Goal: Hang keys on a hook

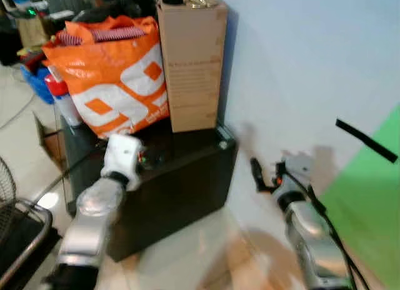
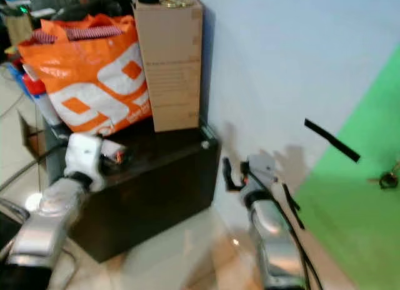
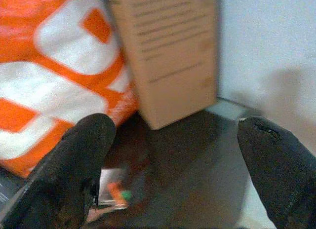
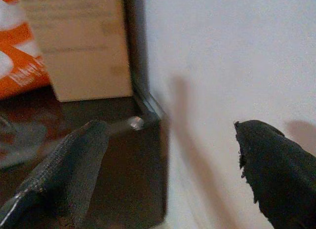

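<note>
Cabinet top, near part: the dark cabinet [image 1: 181, 177] has bare top surface in front of the box, where the left gripper [image 3: 173, 174] hovers with fingers spread.
Cabinet top, far left: the orange bag [image 1: 115, 77] blocks it, bulging toward the near edge.
Cabinet top, far right: the tall cardboard box [image 1: 192, 59] stands touching the bag and close to the wall.
Small clutter: something small with orange and green bits [image 3: 118, 192] lies near the bag's foot; too blurred to identify.
Right of cabinet: the pale wall [image 1: 300, 59] closes off the far side; the right gripper [image 4: 168, 174], fingers apart, is near the cabinet's corner.
Wall, right: a strip of black tape lies across the edge of a green panel [image 1: 369, 202].
Floor, near: open tile [image 1: 181, 259] between the two arms.
</note>
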